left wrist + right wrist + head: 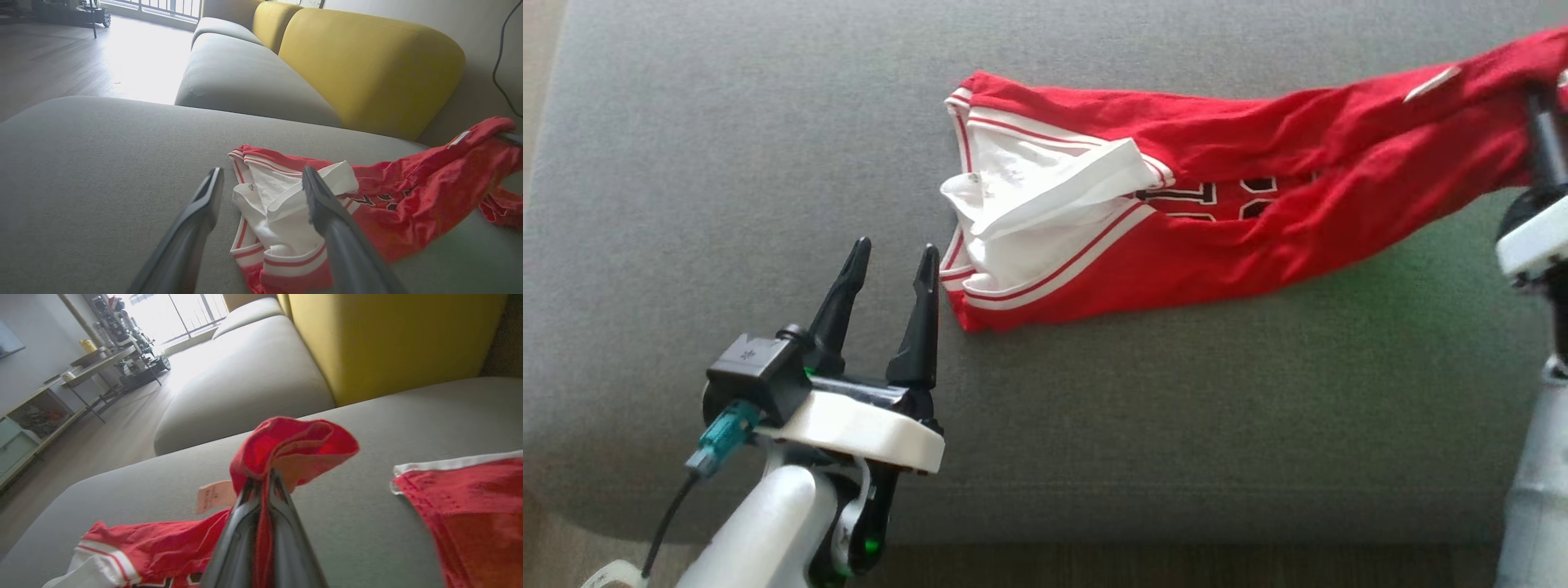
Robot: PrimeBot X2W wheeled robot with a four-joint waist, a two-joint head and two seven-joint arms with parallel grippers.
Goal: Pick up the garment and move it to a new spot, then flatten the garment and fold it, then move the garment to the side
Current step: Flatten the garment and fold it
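White forearm [760, 531], black tapered fingers [920, 318], teal connector [723, 437], black cable [666, 523]

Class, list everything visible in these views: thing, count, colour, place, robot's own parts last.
Red basketball jersey with white trim: one, red and white, stretched across the nearest seat, right end lifted.
Grey fabric sofa seats: at least two, grey, in a row.
Yellow back cushions: two, yellow, behind the seats.
Wooden floor: one, brown, beside the sofa.
Left gripper: one, black, open beside the jersey's white end.
Right gripper: one, black, shut on the jersey.
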